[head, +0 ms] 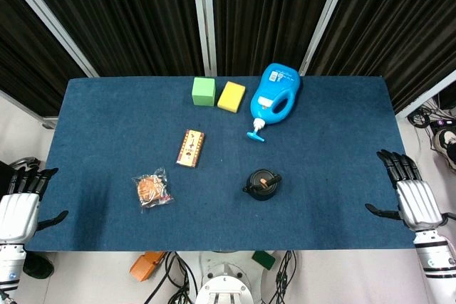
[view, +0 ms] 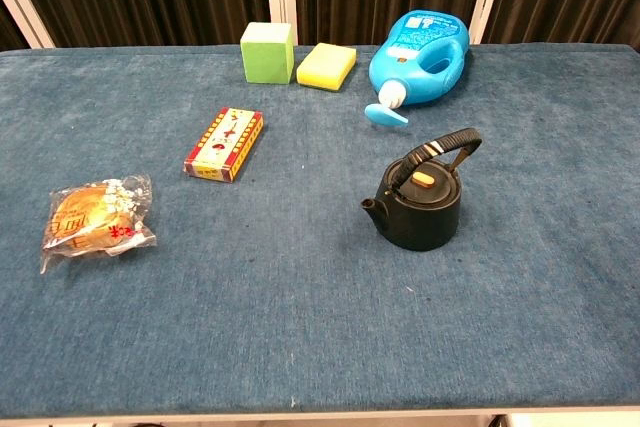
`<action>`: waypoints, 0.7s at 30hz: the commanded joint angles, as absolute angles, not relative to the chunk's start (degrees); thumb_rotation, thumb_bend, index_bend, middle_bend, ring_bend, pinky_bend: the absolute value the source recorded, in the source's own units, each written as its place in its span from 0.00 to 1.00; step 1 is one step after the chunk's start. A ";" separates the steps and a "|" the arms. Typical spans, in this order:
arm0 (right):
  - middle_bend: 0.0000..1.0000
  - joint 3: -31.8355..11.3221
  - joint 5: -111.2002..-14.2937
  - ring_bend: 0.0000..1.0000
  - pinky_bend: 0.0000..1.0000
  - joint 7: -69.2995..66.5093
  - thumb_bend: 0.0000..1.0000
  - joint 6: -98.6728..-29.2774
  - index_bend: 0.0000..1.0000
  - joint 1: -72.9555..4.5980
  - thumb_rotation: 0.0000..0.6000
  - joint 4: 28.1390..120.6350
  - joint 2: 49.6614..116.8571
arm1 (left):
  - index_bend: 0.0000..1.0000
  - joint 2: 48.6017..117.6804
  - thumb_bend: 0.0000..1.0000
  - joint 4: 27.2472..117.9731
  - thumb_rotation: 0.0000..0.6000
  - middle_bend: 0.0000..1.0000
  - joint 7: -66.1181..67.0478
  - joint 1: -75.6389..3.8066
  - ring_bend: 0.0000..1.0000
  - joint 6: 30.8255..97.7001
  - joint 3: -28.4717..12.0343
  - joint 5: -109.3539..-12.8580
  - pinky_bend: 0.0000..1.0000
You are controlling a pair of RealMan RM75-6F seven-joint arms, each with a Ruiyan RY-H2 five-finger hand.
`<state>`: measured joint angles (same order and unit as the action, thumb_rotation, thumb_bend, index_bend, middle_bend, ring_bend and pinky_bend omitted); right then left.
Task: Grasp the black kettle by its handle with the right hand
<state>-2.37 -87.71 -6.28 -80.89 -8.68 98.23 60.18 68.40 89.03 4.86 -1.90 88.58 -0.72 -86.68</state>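
The black kettle (head: 262,184) stood upright on the blue desk (head: 107,119), its handle (view: 446,146) raised, near a blue detergent bottle (head: 274,97), while the right robot hand (head: 413,194) and left robot hand (head: 20,204) rested released, well apart from the kettle at the desk's edges.
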 commanded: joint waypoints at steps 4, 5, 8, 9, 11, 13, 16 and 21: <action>0.10 -2.10 -89.11 0.00 0.00 -6.29 0.14 -79.98 0.00 -9.42 1.00 99.09 59.76 | 0.17 68.15 0.02 89.56 1.00 0.18 5.30 -2.27 0.10 88.09 -0.97 -86.67 0.00; 0.10 -1.95 -89.75 0.00 0.00 -6.41 0.14 -79.50 0.00 -9.80 1.00 99.33 59.55 | 0.17 68.09 0.02 89.62 1.00 0.18 5.41 -2.26 0.10 88.13 -0.97 -86.74 0.00; 0.10 -1.54 -92.93 0.00 0.00 -6.07 0.14 -77.01 0.00 -12.09 1.00 100.62 58.74 | 0.17 67.96 0.02 89.89 1.00 0.18 5.73 -2.26 0.10 88.17 -0.99 -86.85 0.00; 0.10 -1.47 -94.29 0.00 0.00 -5.25 0.14 -75.54 0.00 -13.39 1.00 101.43 58.50 | 0.17 67.95 0.02 90.00 1.00 0.18 5.72 -2.29 0.10 88.15 -1.05 -86.83 0.00; 0.10 -1.63 -96.07 0.00 0.00 -3.64 0.14 -72.65 0.00 -15.83 1.00 102.86 58.33 | 0.17 67.98 0.02 90.17 1.00 0.18 5.80 -2.40 0.10 88.07 -1.15 -86.83 0.00; 0.10 -2.25 -96.94 0.00 0.00 -1.07 0.14 -68.20 0.03 -19.18 1.00 104.51 58.53 | 0.17 67.97 0.02 90.36 1.00 0.18 6.05 -2.63 0.10 87.82 -1.31 -86.79 0.00; 0.10 -3.85 -95.86 0.00 0.00 3.77 0.14 -61.08 0.08 -24.19 1.00 106.34 60.10 | 0.17 67.99 0.02 90.62 1.00 0.18 6.42 -3.01 0.10 87.22 -1.47 -86.64 0.00; 0.10 -6.65 -90.08 0.02 0.00 11.53 0.14 -50.52 0.09 -31.44 1.00 107.73 64.20 | 0.17 68.04 0.02 90.80 1.00 0.18 6.78 -3.36 0.10 86.31 -1.60 -86.01 0.00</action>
<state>-4.62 -93.36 6.85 -55.87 -26.90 106.21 61.55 68.02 90.78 6.77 -3.32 86.37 -1.57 -86.08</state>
